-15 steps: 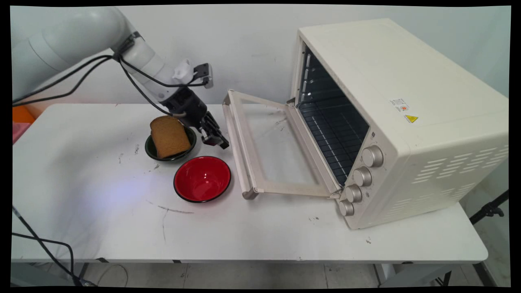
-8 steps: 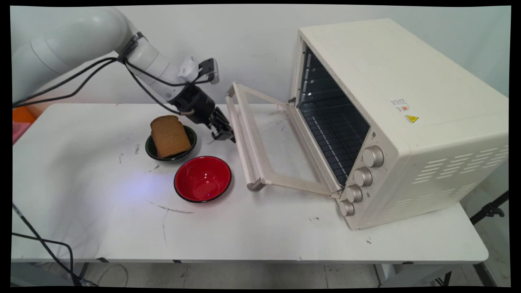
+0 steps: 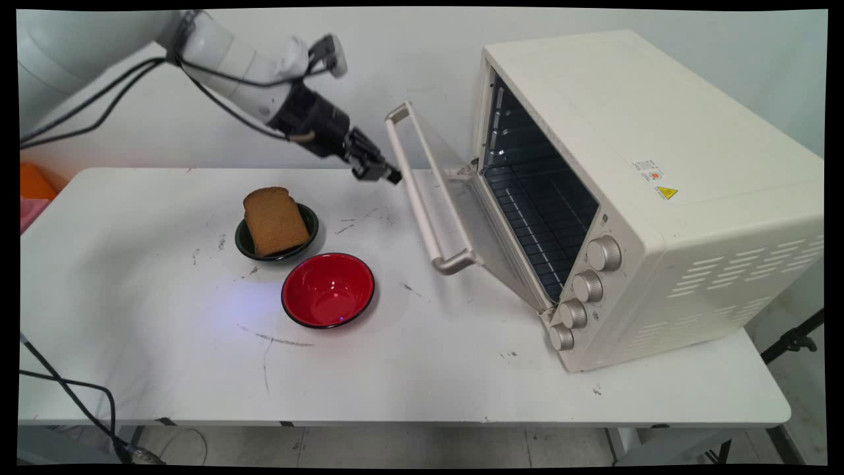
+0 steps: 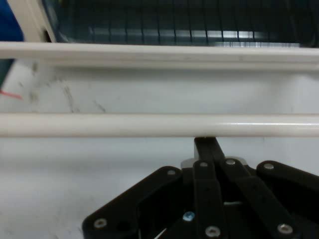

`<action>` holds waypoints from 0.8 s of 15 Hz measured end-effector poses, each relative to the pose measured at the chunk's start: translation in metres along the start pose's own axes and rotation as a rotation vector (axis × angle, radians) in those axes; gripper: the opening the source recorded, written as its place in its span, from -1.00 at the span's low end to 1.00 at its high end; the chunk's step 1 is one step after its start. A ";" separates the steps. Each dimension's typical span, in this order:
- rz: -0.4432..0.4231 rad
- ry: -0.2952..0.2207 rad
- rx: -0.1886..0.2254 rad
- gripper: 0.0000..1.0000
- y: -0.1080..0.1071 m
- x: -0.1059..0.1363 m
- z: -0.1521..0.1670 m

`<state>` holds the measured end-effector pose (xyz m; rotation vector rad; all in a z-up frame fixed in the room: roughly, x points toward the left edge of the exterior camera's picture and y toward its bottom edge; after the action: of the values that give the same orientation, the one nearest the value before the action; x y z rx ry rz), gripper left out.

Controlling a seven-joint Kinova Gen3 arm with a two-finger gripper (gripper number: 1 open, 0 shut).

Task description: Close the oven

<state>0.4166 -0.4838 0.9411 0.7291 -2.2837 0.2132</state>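
My gripper (image 3: 389,177) is shut, and its tip presses against the outer side of the cream oven door, just beside the long handle (image 3: 422,198). The door stands half raised, hinged at the bottom of the cream toaster oven (image 3: 659,165). In the hand view the closed fingertips (image 4: 207,144) touch the handle bar (image 4: 149,124), with the door's top rail (image 4: 149,52) and the dark oven rack (image 4: 174,20) beyond it. Nothing is held between the fingers.
A slice of brown bread (image 3: 275,221) leans in a small dark green bowl (image 3: 245,245) left of the door. An empty red bowl (image 3: 328,290) sits in front of it. The oven's knobs (image 3: 587,287) face left, at the near end of its front.
The gripper has risen and moved right, pushing the oven door from lying nearly flat to half raised. The bread and bowls have not moved.
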 end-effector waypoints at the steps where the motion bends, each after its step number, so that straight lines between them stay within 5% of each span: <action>1: -0.005 0.020 0.007 -1.00 -0.001 0.007 -0.008; 5: -0.021 0.074 0.022 -1.00 -0.006 0.028 -0.042; 12: -0.014 0.089 -0.009 -1.00 0.001 0.034 -0.117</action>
<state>0.4649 -0.4569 1.0496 0.7163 -2.1935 0.2239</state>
